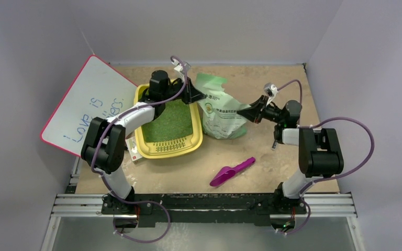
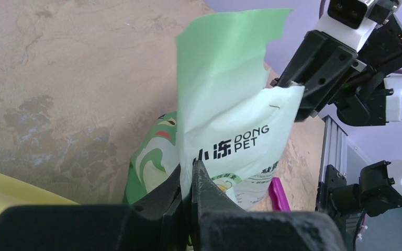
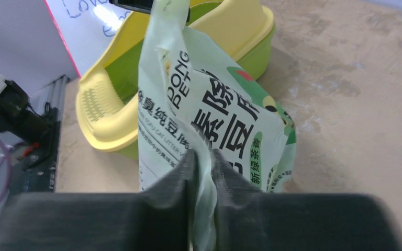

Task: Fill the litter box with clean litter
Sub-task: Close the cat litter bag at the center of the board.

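The yellow litter box (image 1: 142, 142) sits left of centre with green clean litter (image 1: 170, 121) covering its floor; its rim and grate also show in the right wrist view (image 3: 102, 112). A pale green printed bag (image 1: 221, 112) stands just right of the box. My left gripper (image 1: 201, 97) is shut on the bag's upper left edge (image 2: 225, 94). My right gripper (image 1: 242, 113) is shut on the bag's right edge (image 3: 209, 125). In the left wrist view my left gripper (image 2: 191, 172) pinches the bag sheet, with my right gripper (image 2: 293, 97) at the bag's far edge.
A purple scoop (image 1: 231, 171) lies on the table in front of the bag. A white board with pink edge (image 1: 86, 104) leans at the left wall. A small printed card (image 1: 133, 150) lies by the box's near left corner.
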`<state>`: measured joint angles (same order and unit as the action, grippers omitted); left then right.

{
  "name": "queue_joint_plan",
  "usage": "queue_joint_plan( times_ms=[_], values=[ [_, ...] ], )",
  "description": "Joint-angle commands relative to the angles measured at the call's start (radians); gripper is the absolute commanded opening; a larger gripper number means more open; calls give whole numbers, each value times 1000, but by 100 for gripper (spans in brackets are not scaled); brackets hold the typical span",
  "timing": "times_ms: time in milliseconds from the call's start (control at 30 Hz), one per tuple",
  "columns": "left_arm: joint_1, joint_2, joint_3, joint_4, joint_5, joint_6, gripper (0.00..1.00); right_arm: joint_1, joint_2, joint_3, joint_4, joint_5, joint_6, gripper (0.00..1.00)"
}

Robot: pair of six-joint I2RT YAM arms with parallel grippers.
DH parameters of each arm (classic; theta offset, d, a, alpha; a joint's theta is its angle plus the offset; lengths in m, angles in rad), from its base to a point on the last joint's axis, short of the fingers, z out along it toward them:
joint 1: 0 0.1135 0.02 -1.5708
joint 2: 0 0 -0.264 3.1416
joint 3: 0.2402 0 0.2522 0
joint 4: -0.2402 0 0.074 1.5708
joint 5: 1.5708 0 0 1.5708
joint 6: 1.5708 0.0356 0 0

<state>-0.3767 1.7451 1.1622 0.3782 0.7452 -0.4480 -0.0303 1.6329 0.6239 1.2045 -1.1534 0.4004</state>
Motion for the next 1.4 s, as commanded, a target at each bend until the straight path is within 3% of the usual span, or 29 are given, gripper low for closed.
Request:
queue_joint_plan(
  times_ms=[0, 100, 233, 367, 467, 733, 867, 1000, 1233, 1367],
  values=[
    [30, -13, 64, 64, -3, -3, 0, -22, -2, 0, 279, -2, 196, 1],
    [30, -24, 70, 38, -4, 18, 0, -42, -83, -16, 166, 37, 169, 0],
    [30, -44, 82, 23, 15, 17, 0, -52, -217, 70, -392, 86, -26, 0],
    [30, -68, 110, -36, 82, 38, 0, -68, -278, 67, -519, 68, 54, 0],
    [30, -65, 145, -111, 149, 57, 0, -70, -322, 81, -656, 138, 29, 0],
    [30, -43, 147, -217, 95, 128, 0, -59, -314, 70, -677, 220, 0, 0],
    [30, -38, 151, -191, 83, 112, 0, -37, -280, 85, -650, 212, -39, 1],
    [30, -29, 147, -181, 72, 124, 0, 10, -231, 82, -595, 226, -47, 12],
    [30, -13, 172, -257, 40, 176, 0, 18, -251, 85, -610, 240, -84, 47],
    [30, 10, 184, -273, 33, 181, 0, 19, -249, 78, -595, 225, -92, 54]
  ],
)
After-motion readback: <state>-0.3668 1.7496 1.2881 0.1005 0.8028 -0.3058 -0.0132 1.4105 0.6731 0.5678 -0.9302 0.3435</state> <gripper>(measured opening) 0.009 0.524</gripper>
